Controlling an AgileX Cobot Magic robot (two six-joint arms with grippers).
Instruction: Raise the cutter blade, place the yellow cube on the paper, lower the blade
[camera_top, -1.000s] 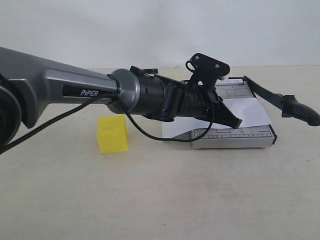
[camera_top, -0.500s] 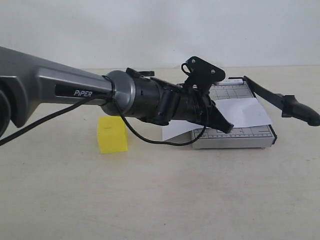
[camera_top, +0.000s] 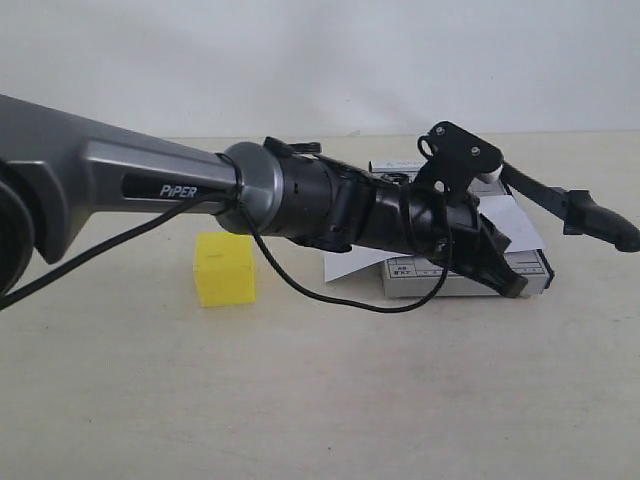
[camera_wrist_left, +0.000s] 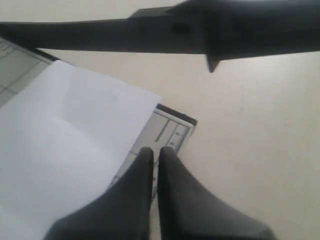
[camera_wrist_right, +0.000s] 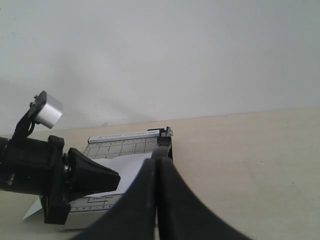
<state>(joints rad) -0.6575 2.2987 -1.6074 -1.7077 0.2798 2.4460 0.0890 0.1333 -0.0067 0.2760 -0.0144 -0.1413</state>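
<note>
The yellow cube sits on the table left of the grey trimmer board, well to the left of my left gripper. The cutter blade stands raised at the board's right side, its thick handle in the air with nothing holding it. The white paper lies on the board, partly hidden by my left arm. My left gripper hangs shut and empty over the board's front right corner. From the left wrist, its fingertips sit just off the paper, below the blade. My right gripper is shut and empty.
The long grey left arm stretches across the middle of the exterior view, with a black cable looping under it. In the right wrist view the left gripper sits over the board and paper. A white wall stands behind the table.
My left gripper has moved right and down, from over the paper to the board's front right corner. The cube, paper and raised blade have not moved.
</note>
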